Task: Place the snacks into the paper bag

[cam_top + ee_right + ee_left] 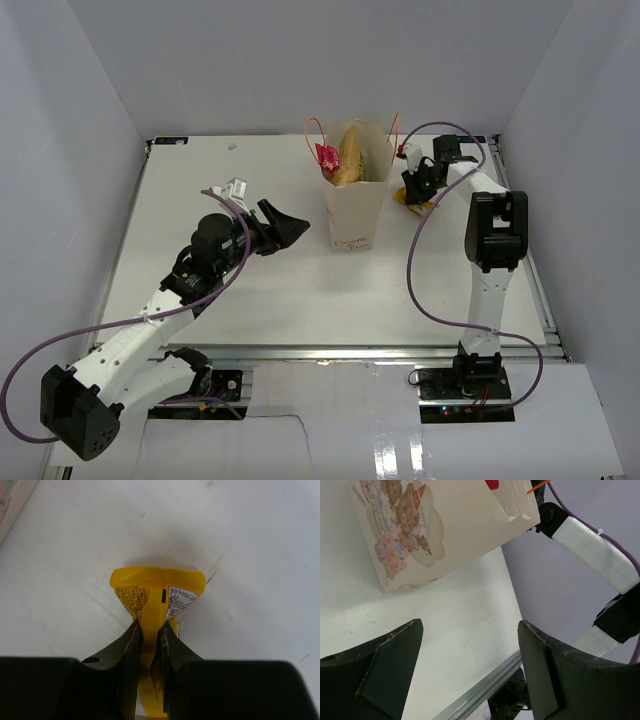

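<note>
Yellow packet (157, 587): probably handles light, soft, slippery. Low at surface (250, 555), contact unclear, pinched mid-edge by right end effector (150, 632). Paper bag (358, 215) just left. Left end effector (470, 665) spread, empty.

Your table (250, 290) is a plain white slab with a metal rail (330, 350) along the near edge. The paper bag (357, 215) stands upright at far-centre, base flat on the surface. Just to its right, a yellow packet (157, 587) sits low at the surface, pinched between the right fingers (131, 645). You can't tell whether it touches the table. There's a small pale speck (232, 146) near the far-left corner and faint dark scuffs (217, 562) by the packet.
</note>
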